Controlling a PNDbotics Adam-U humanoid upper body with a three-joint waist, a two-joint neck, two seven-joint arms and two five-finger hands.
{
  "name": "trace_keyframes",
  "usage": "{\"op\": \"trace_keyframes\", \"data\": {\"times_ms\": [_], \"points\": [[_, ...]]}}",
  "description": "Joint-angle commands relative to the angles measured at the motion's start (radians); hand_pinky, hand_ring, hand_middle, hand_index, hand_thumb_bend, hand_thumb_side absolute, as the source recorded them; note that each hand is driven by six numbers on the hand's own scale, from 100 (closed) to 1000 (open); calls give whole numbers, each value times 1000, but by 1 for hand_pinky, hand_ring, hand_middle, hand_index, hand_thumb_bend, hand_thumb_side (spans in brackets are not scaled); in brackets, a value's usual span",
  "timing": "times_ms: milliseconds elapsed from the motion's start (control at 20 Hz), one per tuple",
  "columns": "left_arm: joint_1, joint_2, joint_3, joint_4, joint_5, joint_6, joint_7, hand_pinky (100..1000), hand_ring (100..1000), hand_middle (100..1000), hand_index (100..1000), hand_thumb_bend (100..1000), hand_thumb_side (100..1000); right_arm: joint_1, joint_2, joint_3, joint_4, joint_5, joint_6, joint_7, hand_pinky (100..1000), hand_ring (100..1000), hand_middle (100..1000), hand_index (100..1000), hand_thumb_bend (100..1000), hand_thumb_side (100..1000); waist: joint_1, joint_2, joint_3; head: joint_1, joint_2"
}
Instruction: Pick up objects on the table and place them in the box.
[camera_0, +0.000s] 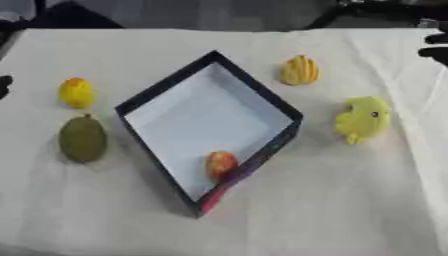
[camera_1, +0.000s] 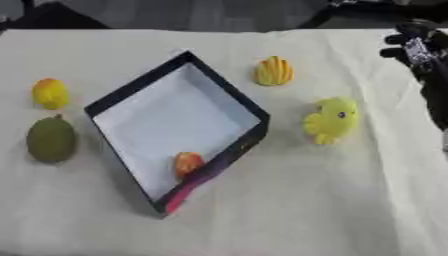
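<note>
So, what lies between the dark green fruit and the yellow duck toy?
The box lies between the dark green fruit and the yellow duck toy, with a small red-orange fruit inside it; the left eye view shows this.

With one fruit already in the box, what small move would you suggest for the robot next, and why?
Probably lower the right hand toward the yellow duck toy. That hand hovers at the table's upper right, the duck is the nearest thing to it, and it lies outside the box, which holds only a red-orange fruit.

A white cloth (camera_0: 350, 200) was seen under a box (camera_0: 166, 90) with dark walls and a pale floor. A red-orange fruit (camera_0: 221, 164), a ridged yellow-orange piece (camera_0: 299, 70), a yellow toy (camera_0: 363, 119), a yellow fruit (camera_0: 76, 92) and an olive-green one (camera_0: 82, 139) were noted.
</note>
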Motion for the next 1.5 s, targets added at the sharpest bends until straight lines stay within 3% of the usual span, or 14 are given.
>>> {"op": "trace_keyframes", "data": {"times_ms": [50, 650, 1200, 1450, 1500], "points": [[-7, 28, 6, -15, 0, -1, -1, 878, 726, 739, 837, 140, 912, -7, -61, -2, -10, 11, -5, 14, 975, 767, 735, 834, 100, 582, -11, 3, 2, -3, -2], [15, 31, 10, -13, -5, -1, 3, 878, 727, 741, 837, 140, 914, -45, -220, 59, 18, 63, -25, 104, 970, 794, 761, 854, 100, 509, -15, -11, -3, -12, -2], [22, 42, 3, -11, -16, 3, -5, 877, 727, 742, 837, 138, 920, -66, -559, 175, 55, 163, -81, 244, 934, 821, 777, 858, 100, 286, -32, -1, 22, -30, -2], [21, 48, -1, -10, -18, 4, -9, 878, 727, 742, 836, 138, 922, -65, -672, 209, 36, 255, -155, 374, 912, 823, 773, 856, 100, 331, -40, -1, 31, -38, -2], [21, 49, -1, -10, -18, 4, -10, 878, 727, 743, 836, 138, 922, -69, -684, 215, 35, 279, -169, 409, 907, 828, 778, 859, 100, 398, -41, -1, 32, -39, -2]]}}
